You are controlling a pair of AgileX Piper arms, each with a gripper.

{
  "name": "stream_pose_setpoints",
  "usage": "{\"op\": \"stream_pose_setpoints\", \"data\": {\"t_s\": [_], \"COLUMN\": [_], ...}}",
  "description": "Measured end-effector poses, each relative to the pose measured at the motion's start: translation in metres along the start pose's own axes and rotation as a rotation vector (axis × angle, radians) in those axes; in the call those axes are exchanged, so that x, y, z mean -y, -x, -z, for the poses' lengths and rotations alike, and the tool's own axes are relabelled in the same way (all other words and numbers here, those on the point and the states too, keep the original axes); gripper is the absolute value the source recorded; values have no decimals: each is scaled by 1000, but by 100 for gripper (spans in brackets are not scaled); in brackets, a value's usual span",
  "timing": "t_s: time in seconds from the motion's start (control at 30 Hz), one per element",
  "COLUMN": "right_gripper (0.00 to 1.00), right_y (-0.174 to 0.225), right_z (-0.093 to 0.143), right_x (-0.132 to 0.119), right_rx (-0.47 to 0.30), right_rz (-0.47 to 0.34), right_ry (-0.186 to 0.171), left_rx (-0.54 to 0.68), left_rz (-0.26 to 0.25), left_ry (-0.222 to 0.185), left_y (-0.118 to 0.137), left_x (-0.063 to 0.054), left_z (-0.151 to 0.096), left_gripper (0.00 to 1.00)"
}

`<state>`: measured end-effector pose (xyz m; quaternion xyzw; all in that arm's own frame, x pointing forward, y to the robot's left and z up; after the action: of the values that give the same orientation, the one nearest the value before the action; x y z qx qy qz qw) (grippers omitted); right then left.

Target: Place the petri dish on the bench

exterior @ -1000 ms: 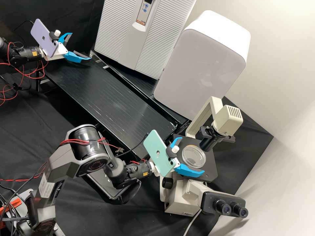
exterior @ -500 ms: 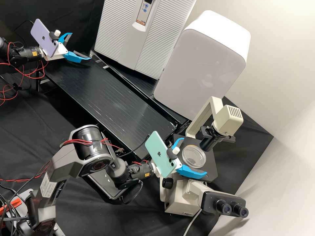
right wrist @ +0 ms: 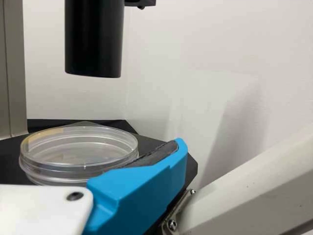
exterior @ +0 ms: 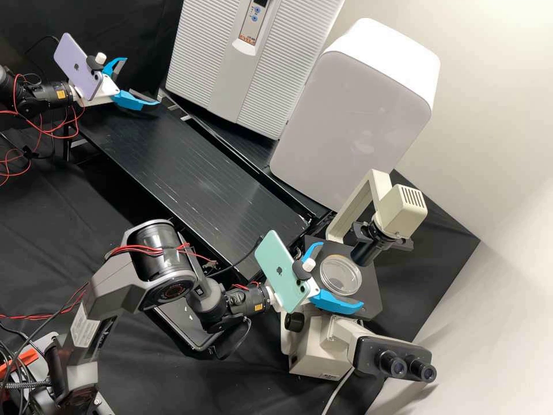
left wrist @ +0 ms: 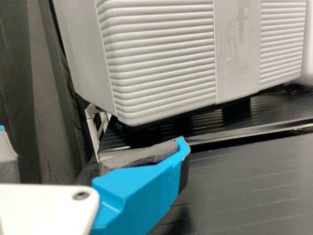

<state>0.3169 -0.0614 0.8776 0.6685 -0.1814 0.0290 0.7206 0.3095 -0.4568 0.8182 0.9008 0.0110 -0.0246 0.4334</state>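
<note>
Right gripper [exterior: 341,274] has advanced slightly toward the petri dish [exterior: 341,276] since one second ago. Its fingers are spread about the dish, which rests on the microscope's black stage [exterior: 370,301]; finger contact cannot be determined. Left gripper [exterior: 142,81], fingers likewise spread, is positioned above one end of the bench [exterior: 190,173].

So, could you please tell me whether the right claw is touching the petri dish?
Cannot tell: the right wrist view shows one finger of the right claw overlapping the edge of the petri dish, hiding any contact or gap.
</note>
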Motion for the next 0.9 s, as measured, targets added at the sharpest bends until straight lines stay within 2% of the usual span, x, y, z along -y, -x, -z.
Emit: {"op": "stream_pose_setpoints", "data": {"t_s": [0.77, 0.9], "right_gripper": [0, 0], "right_y": [-3, -3], "right_z": [1, 1], "right_x": [0, 0], "right_rx": [13, 14], "right_rz": [24, 24], "right_ry": [-8, -24], "left_rx": [0, 0], "left_rz": [0, 0], "left_ry": [0, 0], "left_y": [0, 0], "left_x": [0, 0], "left_z": [0, 0], "left_gripper": [100, 100]}}
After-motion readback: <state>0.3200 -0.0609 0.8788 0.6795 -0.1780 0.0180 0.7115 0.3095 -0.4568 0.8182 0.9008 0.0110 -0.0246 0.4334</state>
